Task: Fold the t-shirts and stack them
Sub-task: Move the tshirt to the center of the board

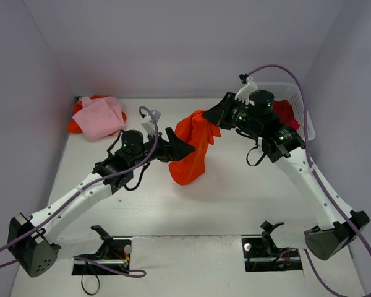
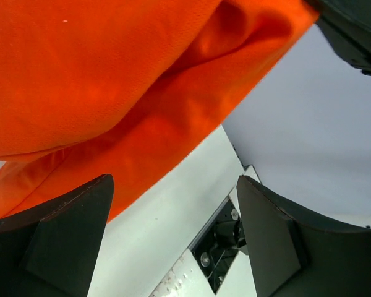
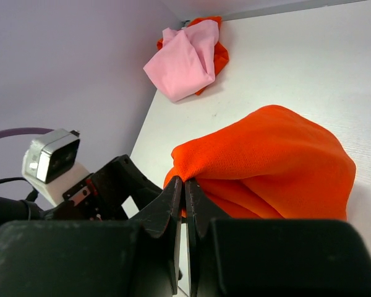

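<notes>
Top external: my right gripper (image 1: pixel 209 117) pinches the bright orange cloth t-shirt (image 1: pixel 193 158), hanging mid-air (long axis vertical); my left gripper (image 1: pixel 183 148), jaws apart, sits at its 9 o'clock, nearest the loose edge.

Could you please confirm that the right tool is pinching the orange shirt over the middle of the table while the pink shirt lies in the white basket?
No: the pink shirt lies at the far left corner of the table, not in the basket, as the top view shows. The right tool is pinching the orange shirt over the middle of the table.
</notes>
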{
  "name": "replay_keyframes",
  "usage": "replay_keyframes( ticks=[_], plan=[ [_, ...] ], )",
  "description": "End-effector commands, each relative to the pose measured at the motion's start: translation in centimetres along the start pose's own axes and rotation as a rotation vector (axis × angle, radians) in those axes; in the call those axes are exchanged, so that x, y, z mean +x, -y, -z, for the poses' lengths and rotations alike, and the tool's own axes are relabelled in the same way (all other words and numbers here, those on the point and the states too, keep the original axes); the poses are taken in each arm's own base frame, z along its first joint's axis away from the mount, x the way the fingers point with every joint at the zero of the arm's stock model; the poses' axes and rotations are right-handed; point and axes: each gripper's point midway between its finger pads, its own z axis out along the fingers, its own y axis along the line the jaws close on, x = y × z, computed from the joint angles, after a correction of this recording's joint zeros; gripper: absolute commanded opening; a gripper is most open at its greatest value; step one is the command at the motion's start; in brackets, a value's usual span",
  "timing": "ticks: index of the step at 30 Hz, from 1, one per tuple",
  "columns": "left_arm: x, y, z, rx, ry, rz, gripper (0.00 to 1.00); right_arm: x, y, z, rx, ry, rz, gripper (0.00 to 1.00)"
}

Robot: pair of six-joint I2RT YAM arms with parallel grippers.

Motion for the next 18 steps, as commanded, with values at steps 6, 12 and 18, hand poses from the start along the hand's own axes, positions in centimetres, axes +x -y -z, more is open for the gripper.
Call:
replay_keyframes(
  ticks=[6,12,18],
  plan=[
    [-2.7,-0.7,-0.7,-0.052,0.121,-0.11,0.76,-3.7,-4.4,1.3,-0.156,0.114,0.014,0.0],
    [-3.4,-1.2,-0.2,-0.103,0.134,-0.162,0.76,-3.6,-4.4,1.4,-0.159,0.107,0.014,0.0],
    [-3.3,-2.6,-0.4,-0.155,0.135,-0.188,0.75,-2.9,-4.1,1.0,-0.165,0.092,0.004,0.0]
  ],
)
